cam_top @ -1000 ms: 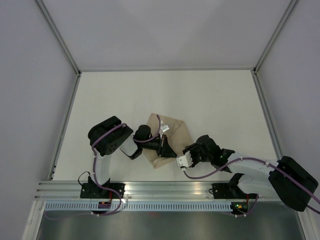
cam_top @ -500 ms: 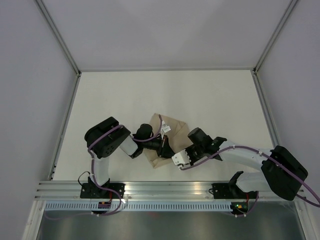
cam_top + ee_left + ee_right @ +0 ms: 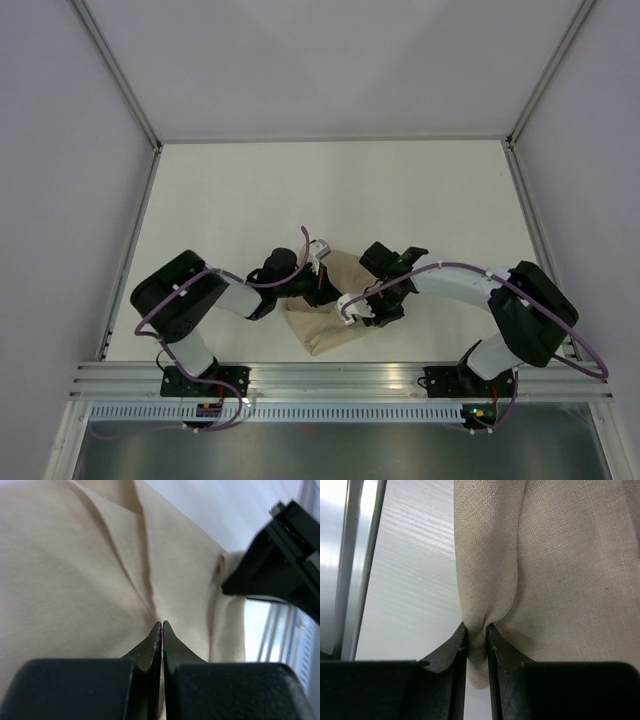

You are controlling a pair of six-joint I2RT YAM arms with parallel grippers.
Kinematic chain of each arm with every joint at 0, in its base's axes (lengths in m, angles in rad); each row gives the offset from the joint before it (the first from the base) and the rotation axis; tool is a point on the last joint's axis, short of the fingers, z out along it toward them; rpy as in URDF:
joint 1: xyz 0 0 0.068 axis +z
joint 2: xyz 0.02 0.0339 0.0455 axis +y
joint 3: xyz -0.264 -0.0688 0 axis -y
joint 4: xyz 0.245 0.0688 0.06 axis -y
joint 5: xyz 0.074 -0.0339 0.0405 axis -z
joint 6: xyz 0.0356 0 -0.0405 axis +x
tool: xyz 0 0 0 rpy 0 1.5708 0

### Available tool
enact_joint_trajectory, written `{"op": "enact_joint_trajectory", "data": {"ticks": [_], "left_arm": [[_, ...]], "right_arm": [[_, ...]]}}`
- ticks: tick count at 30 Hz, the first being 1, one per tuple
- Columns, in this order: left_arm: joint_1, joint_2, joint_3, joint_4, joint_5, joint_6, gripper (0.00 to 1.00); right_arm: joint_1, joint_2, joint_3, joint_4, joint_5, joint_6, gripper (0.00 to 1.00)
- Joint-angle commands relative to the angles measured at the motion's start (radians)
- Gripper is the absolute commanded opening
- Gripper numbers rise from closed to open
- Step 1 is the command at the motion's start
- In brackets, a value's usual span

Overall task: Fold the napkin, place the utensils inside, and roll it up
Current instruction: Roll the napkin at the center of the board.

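The beige napkin point(image 3: 326, 322) lies bunched near the table's front edge, between both grippers. In the left wrist view the napkin point(image 3: 75, 570) fills the frame, and its creases run into the tips of my left gripper point(image 3: 161, 626), which is shut on a thin pinch of cloth. My right gripper point(image 3: 477, 632) is shut on a thick rounded fold at the edge of the napkin point(image 3: 560, 555). From above, the left gripper point(image 3: 320, 291) sits on the napkin's left side and the right gripper point(image 3: 349, 309) on its right side. The utensils are out of view.
The white table point(image 3: 330, 190) is walled by grey panels at the back and both sides. An aluminium rail point(image 3: 330, 375) runs along the near edge, close to the napkin, and the same rail point(image 3: 350, 555) shows in the right wrist view. The right gripper's black body point(image 3: 282, 560) shows in the left wrist view.
The right arm swung in from the right and closed on the napkin's edge. The left gripper closed fully. The napkin went from a flat folded shape to a narrower bunch.
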Motion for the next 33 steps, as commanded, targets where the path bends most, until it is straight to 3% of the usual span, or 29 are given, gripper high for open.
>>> {"op": "enact_joint_trajectory", "data": {"ticks": [1,4,9,12,15,20,25,26,29,33], "left_arm": [[-0.016,-0.108,-0.009,-0.044,-0.294,0.086,0.03],[-0.027,-0.219,0.029,-0.182,-0.417,0.076,0.02],[-0.071,-0.349,0.174,-0.604,-0.625,-0.033,0.02],[-0.083,-0.432,0.196,-0.797,-0.819,-0.170,0.02],[-0.145,-0.547,0.155,-0.867,-1.055,-0.238,0.02],[-0.296,-0.800,0.057,-0.864,-1.382,-0.244,0.02],[-0.463,-0.918,-0.002,-0.699,-1.613,-0.079,0.09],[-0.491,-0.949,-0.021,-0.601,-1.632,0.113,0.11],[-0.579,-0.939,-0.080,-0.268,-1.566,0.460,0.17],[-0.698,-0.799,-0.049,-0.157,-1.468,0.706,0.18]], "right_arm": [[-0.011,0.148,0.010,-0.200,-0.106,0.069,0.20],[-0.048,0.182,0.044,-0.181,-0.116,0.095,0.20],[-0.057,0.205,0.047,-0.125,-0.084,0.144,0.19],[-0.057,0.244,0.089,-0.142,-0.089,0.175,0.19],[-0.059,0.296,0.144,-0.190,-0.099,0.198,0.19],[-0.065,0.374,0.220,-0.256,-0.141,0.202,0.19],[-0.078,0.481,0.302,-0.328,-0.204,0.181,0.19],[-0.083,0.501,0.319,-0.344,-0.210,0.173,0.19],[-0.100,0.611,0.388,-0.406,-0.231,0.149,0.19],[-0.128,0.703,0.475,-0.502,-0.267,0.110,0.19]]}}
